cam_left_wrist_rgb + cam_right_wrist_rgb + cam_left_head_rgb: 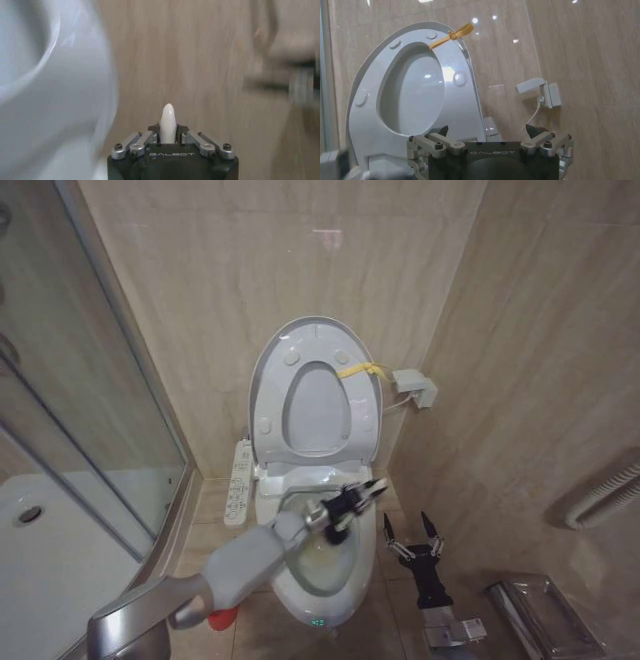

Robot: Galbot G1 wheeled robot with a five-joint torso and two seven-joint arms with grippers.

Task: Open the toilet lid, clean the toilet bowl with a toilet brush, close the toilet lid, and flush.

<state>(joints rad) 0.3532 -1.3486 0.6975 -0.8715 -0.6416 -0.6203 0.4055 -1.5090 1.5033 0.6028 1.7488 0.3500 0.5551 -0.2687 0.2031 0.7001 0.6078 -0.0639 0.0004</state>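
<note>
The toilet lid (315,408) stands raised against the wall behind the seat ring (268,395), a yellow strip (360,368) at its edge. Below it the toilet bowl (292,588) lies uncovered. My left gripper (355,500) hangs over the bowl's right rim, shut on the toilet brush. In the left wrist view the brush's pale handle tip (168,114) sticks out between the closed fingers of the left gripper (168,132); the brush head is hidden. My right gripper (412,530) hovers open to the right of the bowl, and in its wrist view the right gripper (487,132) faces the raised lid (412,93).
A red pot (225,617) sits on the floor left of the bowl, partly under my left arm. A long white button panel (238,480) runs beside the toilet. The shower tray (40,540) and glass lie left. A white wall box (415,387) and a metal holder (545,615) are right.
</note>
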